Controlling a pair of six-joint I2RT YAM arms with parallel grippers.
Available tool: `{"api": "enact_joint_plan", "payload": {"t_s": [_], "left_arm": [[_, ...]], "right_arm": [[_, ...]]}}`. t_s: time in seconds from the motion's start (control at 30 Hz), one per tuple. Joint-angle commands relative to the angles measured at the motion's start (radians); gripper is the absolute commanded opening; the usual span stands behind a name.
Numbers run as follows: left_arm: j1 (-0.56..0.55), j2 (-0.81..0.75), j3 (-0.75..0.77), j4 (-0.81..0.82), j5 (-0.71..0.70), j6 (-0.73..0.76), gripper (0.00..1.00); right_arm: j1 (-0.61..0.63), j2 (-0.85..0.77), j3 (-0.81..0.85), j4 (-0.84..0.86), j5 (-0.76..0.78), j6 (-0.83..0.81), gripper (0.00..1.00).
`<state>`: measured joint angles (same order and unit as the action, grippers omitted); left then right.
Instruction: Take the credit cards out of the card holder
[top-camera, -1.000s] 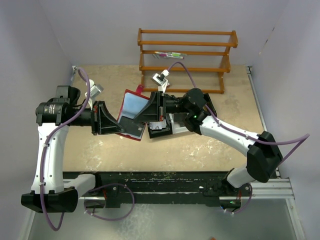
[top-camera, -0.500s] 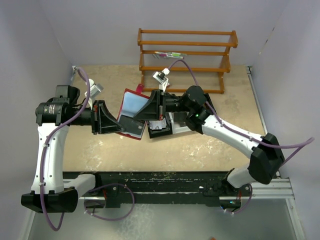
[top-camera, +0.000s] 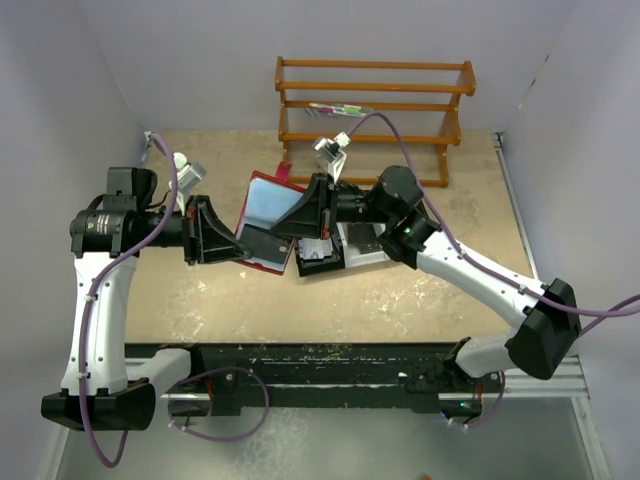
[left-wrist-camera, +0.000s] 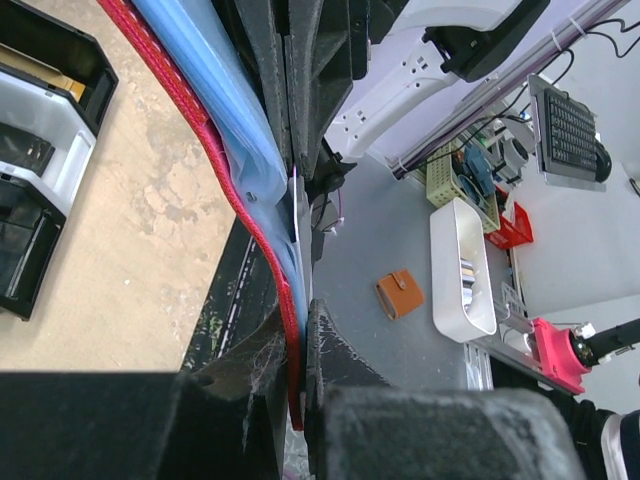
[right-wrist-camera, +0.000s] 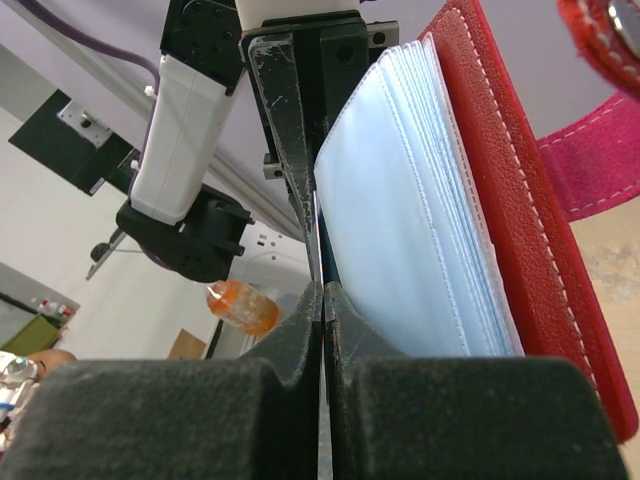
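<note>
While the wallet hangs in the air between both arms, the task looks already under way, as I judge it. The left gripper (left-wrist-camera: 300, 340) has its fingers clamped tight on the lower edge of the small red leather-like folding card holder (right-wrist-camera: 500, 200), which is open and held well above the tan speckled table (top-camera: 420, 300). From the other side, the right gripper (right-wrist-camera: 322, 300) has its fingers pinched almost together on a thin pale sheet (right-wrist-camera: 317, 240) at the outer face of the clear bluish plastic sleeves (right-wrist-camera: 400, 200). I take that sheet for one of the credit cards, but it could be a sleeve edge; the pictures do not settle it. Some cards seem to lie in the tray already, free of the holder, so the drawing-out of the cards seems partly done.

As for counts, there is one card holder, gripped by two grippers. Its sleeves form a stack of several leaves, too closely packed to number exactly. Cards cannot be counted, as some may be hidden.

Just beside and below the holder, one black-and-white plastic tray (left-wrist-camera: 55, 150) rests on the table, with three compartments that hold a gold-yellow thing and dark things. Farthest off, against the back wall, stands one brown wooden rack (top-camera: 375, 66) with five rails.
</note>
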<state>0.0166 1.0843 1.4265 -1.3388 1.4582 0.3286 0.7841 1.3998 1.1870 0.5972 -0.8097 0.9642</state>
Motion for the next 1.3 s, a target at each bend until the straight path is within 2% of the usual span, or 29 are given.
{"api": "enact_joint_plan", "payload": {"t_s": [0.0, 0.3, 0.47, 0.53, 0.63, 0.73, 0.93, 1.13, 1.2, 1.27], "left_arm": [[-0.001, -0.022, 0.001, 0.003, 0.021, -0.003, 0.11], [-0.001, -0.005, 0.014, -0.019, 0.033, 0.020, 0.11], [-0.001, -0.004, 0.018, -0.019, 0.017, 0.036, 0.02], [-0.001, -0.005, 0.025, -0.032, -0.029, 0.079, 0.00], [-0.001, -0.013, 0.038, 0.001, -0.170, 0.118, 0.00], [-0.001, -0.025, 0.043, 0.045, -0.279, 0.124, 0.00], [-0.001, -0.024, 0.056, 0.066, -0.376, 0.170, 0.00], [-0.001, -0.018, 0.046, 0.009, -0.422, 0.301, 0.00], [-0.001, -0.020, 0.041, -0.036, -0.400, 0.378, 0.00], [-0.001, -0.017, 0.041, -0.086, -0.379, 0.464, 0.00]], "right_arm": [[-0.060, -0.067, 0.016, 0.056, 0.015, -0.021, 0.00], [-0.109, -0.056, 0.045, 0.096, -0.086, 0.005, 0.00], [-0.133, -0.061, 0.017, 0.134, -0.071, 0.040, 0.00], [-0.178, -0.068, 0.017, 0.138, -0.069, 0.073, 0.00], [-0.256, -0.095, 0.020, 0.110, -0.065, 0.108, 0.00], [-0.332, -0.137, 0.011, 0.030, -0.063, 0.094, 0.00], [-0.480, -0.220, -0.046, -0.226, -0.030, -0.013, 0.00], [-0.613, -0.272, -0.134, -0.473, 0.111, -0.167, 0.00], [-0.627, -0.279, -0.149, -0.571, 0.214, -0.248, 0.00], [-0.628, -0.281, -0.169, -0.593, 0.311, -0.282, 0.00]]}}
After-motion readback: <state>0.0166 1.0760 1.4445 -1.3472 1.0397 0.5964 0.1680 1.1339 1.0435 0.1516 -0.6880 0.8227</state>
